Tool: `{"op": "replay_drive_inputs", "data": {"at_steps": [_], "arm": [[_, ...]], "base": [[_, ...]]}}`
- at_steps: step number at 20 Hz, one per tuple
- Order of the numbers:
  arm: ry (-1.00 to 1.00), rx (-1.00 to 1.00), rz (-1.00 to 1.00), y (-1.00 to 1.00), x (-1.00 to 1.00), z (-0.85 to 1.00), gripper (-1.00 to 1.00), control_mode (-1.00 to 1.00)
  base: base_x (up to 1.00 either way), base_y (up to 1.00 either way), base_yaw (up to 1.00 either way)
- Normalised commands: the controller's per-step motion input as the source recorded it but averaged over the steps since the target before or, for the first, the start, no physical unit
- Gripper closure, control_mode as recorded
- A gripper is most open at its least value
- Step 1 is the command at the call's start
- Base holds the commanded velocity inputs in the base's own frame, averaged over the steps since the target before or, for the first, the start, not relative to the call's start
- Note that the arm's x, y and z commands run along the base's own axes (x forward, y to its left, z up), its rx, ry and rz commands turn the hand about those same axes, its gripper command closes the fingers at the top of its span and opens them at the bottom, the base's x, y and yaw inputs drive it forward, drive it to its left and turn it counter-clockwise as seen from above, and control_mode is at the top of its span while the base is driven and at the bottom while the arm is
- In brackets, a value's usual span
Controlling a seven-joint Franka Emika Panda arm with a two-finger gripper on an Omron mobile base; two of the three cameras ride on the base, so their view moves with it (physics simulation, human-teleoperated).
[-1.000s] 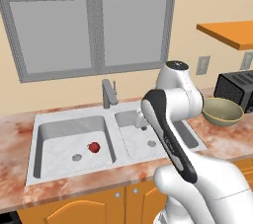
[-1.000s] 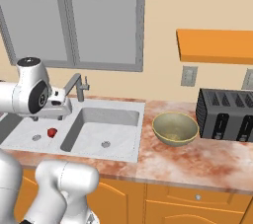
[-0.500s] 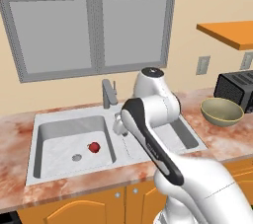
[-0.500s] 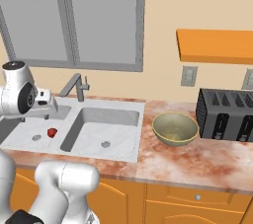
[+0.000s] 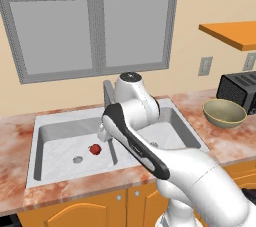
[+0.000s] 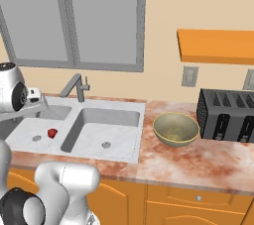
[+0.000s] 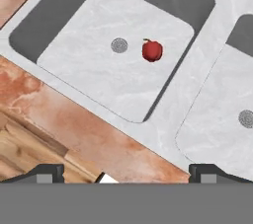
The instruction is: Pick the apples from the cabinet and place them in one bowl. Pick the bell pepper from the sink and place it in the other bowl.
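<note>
Hand view: one bell pepper (image 7: 152,51), two drains (image 7: 119,45).

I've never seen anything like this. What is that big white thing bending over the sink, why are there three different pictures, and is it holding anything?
The white thing is a robot arm on a drivable base, in a computer-rendered kitchen. Two pictures come from cameras on the base, behind the arm to its left and its right, so they show the same scene from two sides. The third comes from a camera on the hand, looking down along the gripper, whose two dark finger tips stand wide apart with nothing between them: it holds nothing. Below it is the sink, pale marbled, with two basins. A small red bell pepper lies in one basin beside the drain. On the counter to the right sit an olive-green bowl and a black toaster, with an orange cabinet above them.
</note>
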Motion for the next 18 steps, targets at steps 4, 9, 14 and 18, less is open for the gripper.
{"op": "replay_drive_inputs", "data": {"at_steps": [4,9,14,18], "arm": [[0.06,-0.01,0.26,0.35,0.31,-0.12,-1.0,-1.0],[0.07,-0.03,0.28,0.26,0.29,-0.15,-1.0,-1.0],[0.05,-0.19,0.19,0.12,0.17,-0.19,-1.0,-1.0],[0.06,-0.25,0.09,0.1,0.13,-0.19,-1.0,-1.0]], "base": [[0.0,0.0,0.0],[0.0,0.0,0.0],[0.0,0.0,0.0],[0.0,0.0,0.0]]}}
